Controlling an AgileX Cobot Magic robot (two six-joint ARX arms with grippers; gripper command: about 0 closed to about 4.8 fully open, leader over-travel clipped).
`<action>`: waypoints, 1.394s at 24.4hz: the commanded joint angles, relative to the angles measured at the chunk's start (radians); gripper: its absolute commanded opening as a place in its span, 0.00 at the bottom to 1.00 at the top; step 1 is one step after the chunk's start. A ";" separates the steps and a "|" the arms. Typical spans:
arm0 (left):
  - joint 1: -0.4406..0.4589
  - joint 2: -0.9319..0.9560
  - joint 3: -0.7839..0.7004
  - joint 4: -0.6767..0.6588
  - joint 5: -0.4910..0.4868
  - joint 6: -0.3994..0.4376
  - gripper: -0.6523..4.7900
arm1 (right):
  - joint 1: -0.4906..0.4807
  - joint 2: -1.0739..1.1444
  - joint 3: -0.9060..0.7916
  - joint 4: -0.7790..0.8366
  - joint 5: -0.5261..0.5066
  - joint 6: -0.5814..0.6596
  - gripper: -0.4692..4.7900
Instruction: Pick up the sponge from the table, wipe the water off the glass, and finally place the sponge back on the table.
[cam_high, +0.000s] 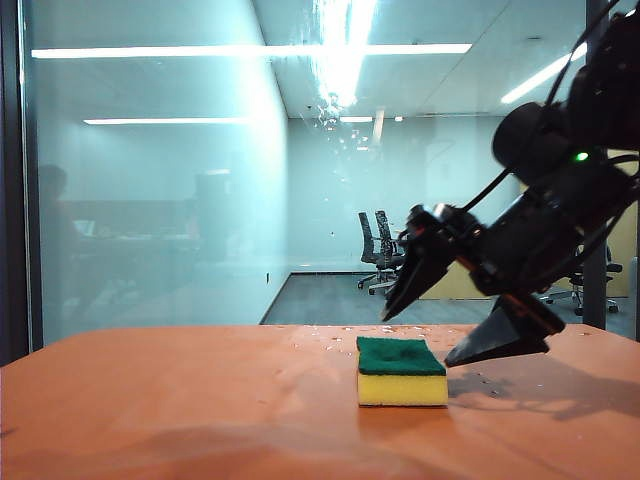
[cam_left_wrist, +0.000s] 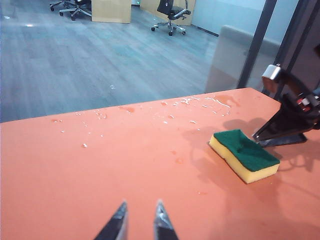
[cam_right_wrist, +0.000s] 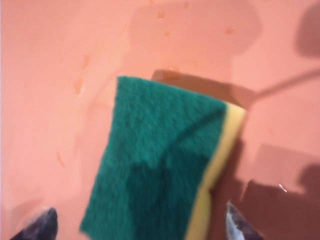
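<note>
Right wrist view, sponge (cam_right_wrist: 160, 165) between spread fingertips (cam_right_wrist: 239, 225)

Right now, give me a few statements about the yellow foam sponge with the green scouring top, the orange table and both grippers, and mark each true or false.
1. The yellow foam sponge with the green scouring top lies green side up on the orange table. True.
2. The right gripper is clamped on the sponge. False: its fingers are spread wide, above the sponge.
3. Water droplets dot the table near the glass wall pane. True.
4. The left gripper is carrying the sponge. False: it holds nothing and is far from the sponge.
</note>
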 joint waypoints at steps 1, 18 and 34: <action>0.000 0.001 0.004 0.009 0.003 0.000 0.25 | 0.014 0.052 0.037 0.005 0.022 0.000 0.90; 0.000 0.001 0.004 -0.002 -0.006 0.003 0.25 | 0.044 0.106 0.053 0.006 0.113 0.001 0.46; 0.000 0.001 0.004 -0.002 -0.023 0.003 0.25 | 0.044 0.103 0.053 0.129 0.105 -0.022 0.07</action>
